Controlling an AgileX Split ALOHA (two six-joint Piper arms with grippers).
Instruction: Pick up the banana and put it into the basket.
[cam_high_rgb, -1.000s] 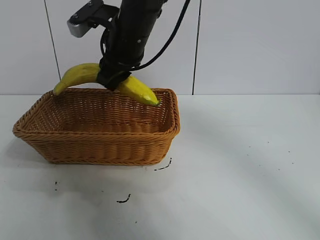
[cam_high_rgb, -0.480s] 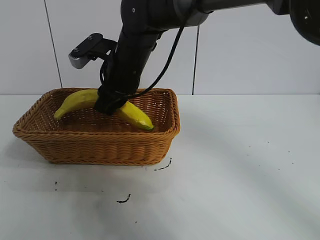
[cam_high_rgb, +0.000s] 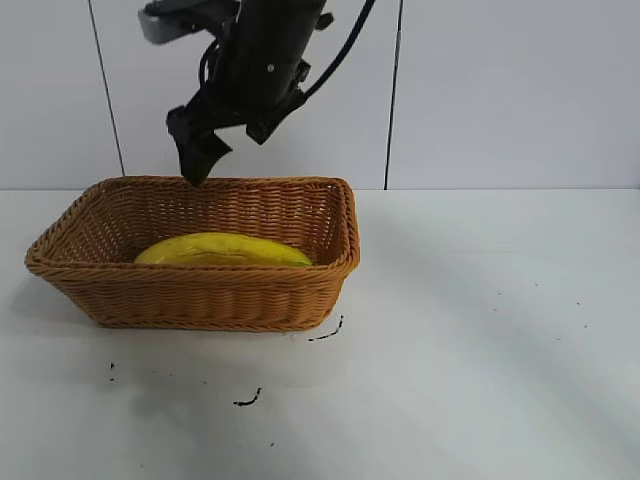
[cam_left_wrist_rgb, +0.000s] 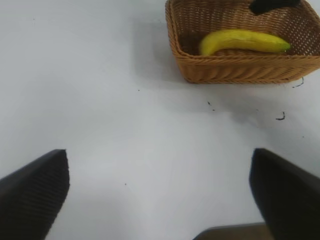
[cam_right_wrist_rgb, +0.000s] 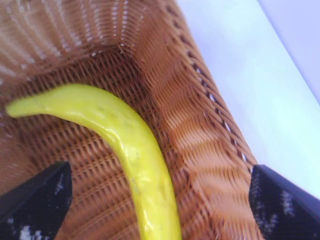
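Since a moment ago the banana (cam_high_rgb: 222, 250) has left the right hand (cam_high_rgb: 228, 148) and dropped to the floor of the basket (cam_high_rgb: 200, 300), and that hand has lifted clear above the basket's back rim. Its fingers are spread wide and hold nothing. The banana now lies flat inside, running lengthwise along the near wall, fully below the braided rim and touching only the wicker. The basket sits toward the left side of the table (cam_high_rgb: 480, 340), with a few small dark specks scattered on the surface in front of it.

From the other arm's wrist, the left hand (cam_left_wrist_rgb: 159, 192) hangs over bare table well away from the basket, fingers apart and empty, taking no part.

As I see it, the job is essentially finished: picking and placing are both done. All that seems left is for the right arm to pull away.
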